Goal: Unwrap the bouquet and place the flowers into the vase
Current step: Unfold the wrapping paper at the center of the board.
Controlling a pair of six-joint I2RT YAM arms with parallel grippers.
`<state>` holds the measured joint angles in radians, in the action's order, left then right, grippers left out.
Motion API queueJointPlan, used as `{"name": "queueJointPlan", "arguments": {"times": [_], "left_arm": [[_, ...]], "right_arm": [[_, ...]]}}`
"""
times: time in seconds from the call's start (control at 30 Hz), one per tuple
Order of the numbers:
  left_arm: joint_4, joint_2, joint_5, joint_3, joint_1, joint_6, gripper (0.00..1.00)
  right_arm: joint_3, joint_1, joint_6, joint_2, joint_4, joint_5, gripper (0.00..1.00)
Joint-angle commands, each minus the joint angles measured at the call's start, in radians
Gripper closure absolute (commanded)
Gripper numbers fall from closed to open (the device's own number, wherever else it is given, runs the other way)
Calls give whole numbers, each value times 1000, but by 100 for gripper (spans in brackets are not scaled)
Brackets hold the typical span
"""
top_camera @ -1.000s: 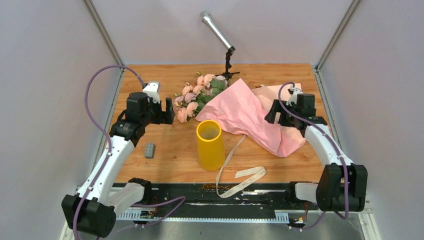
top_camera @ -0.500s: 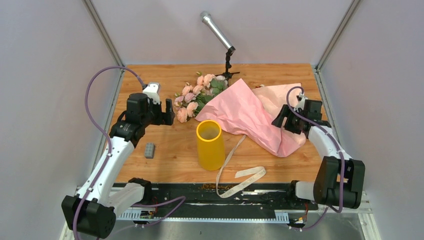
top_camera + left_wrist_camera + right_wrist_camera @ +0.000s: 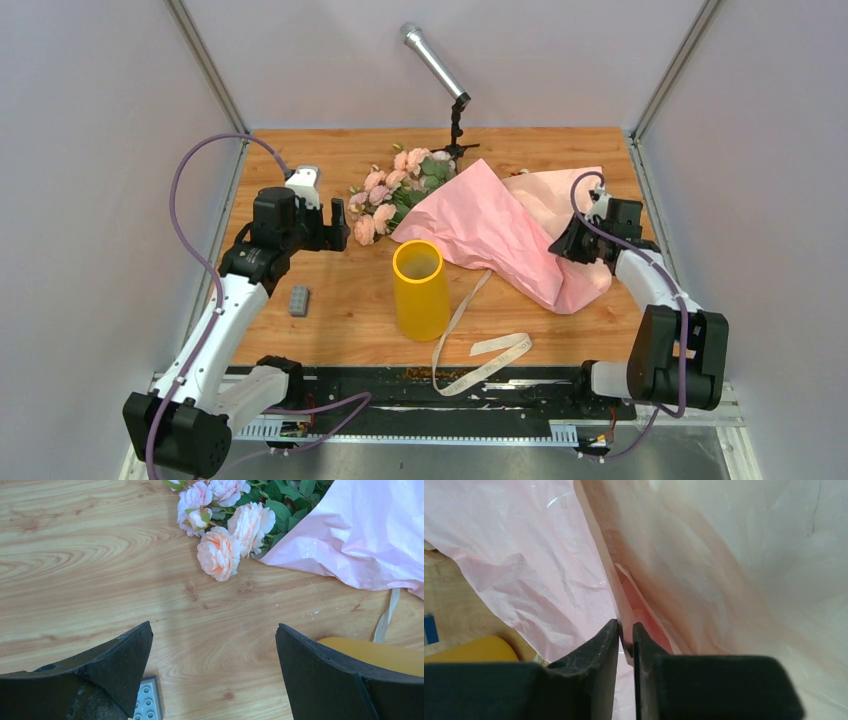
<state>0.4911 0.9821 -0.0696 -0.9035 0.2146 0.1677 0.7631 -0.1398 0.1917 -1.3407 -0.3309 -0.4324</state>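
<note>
Right gripper (image 3: 625,631): jaws were pressed almost together, pinching a raised fold of the paper (image 3: 514,555) (only a sliver of gap showed between them).
Left gripper (image 3: 214,629): jaws were spread wide and held nothing; it hovered over bare table (image 3: 330,150), with the nearest rose well ahead of the fingertips.
Paper: it lay opened and crumpled across the right half of the table, and the right gripper gripped it well in from its right edge.
Flowers (image 3: 385,195): they lay on the table at the back centre, with the heads pointing left and sticking out from under the paper's left edge; the stems were hidden beneath it.
Vase (image 3: 420,290): it stood upright at the front centre, mouth up, just in front of the paper's lower edge and apart from the flower heads.
Ribbon (image 3: 480,350): it was loose, running from under the paper past the vase's right side and curling near the table's front edge.
Block (image 3: 298,300): it was small and grey, left of the vase and beside the left arm.
Mic (image 3: 432,60): it sat on a short stand at the back edge, behind the flowers.
</note>
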Motion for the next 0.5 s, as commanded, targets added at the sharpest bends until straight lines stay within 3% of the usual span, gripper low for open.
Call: {"name": "queueJointPlan", "arguments": {"times": [0.0, 0.1, 0.27, 0.47], "left_arm": [[-19, -23, -9, 2, -5, -20, 0], [-19, -23, -13, 2, -6, -20, 0], [-20, -21, -22, 2, -6, -18, 0], [-20, -19, -26, 3, -6, -17, 0]], "right_arm": [[3, 6, -3, 96, 41, -92, 91], [-15, 22, 2, 153, 17, -123, 100], [-59, 82, 68, 245, -19, -166, 100], [-101, 253, 141, 311, -83, -132, 100]]}}
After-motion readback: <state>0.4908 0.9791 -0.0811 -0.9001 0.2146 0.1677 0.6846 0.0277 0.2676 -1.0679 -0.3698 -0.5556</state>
